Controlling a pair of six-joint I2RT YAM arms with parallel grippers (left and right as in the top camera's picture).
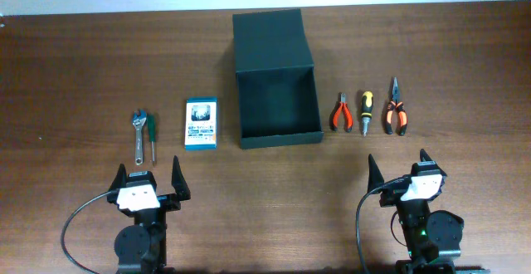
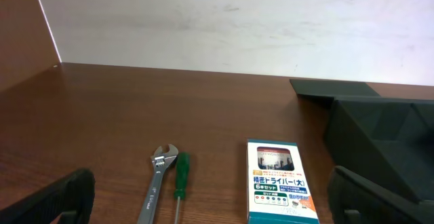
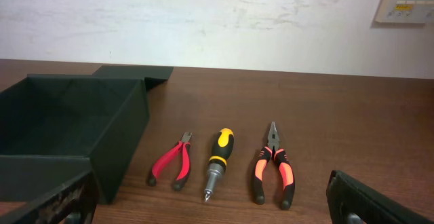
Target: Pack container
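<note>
The dark green-black container (image 1: 278, 104) stands open at the table's middle, its flap lid (image 1: 270, 40) laid back behind it; it also shows in the left wrist view (image 2: 380, 132) and the right wrist view (image 3: 68, 125). Left of it lie a wrench (image 1: 138, 133), a green screwdriver (image 1: 152, 133) and a blue-and-white card pack (image 1: 201, 123). Right of it lie red cutters (image 1: 341, 113), a yellow-black screwdriver (image 1: 364, 112) and orange-black pliers (image 1: 394, 108). My left gripper (image 1: 149, 178) is open and empty, near the front edge. My right gripper (image 1: 399, 168) is open and empty, in front of the pliers.
A white wall runs behind the table, with a wall panel (image 3: 407, 0) at the upper right of the right wrist view. Brown wood table (image 1: 75, 75) surrounds the objects.
</note>
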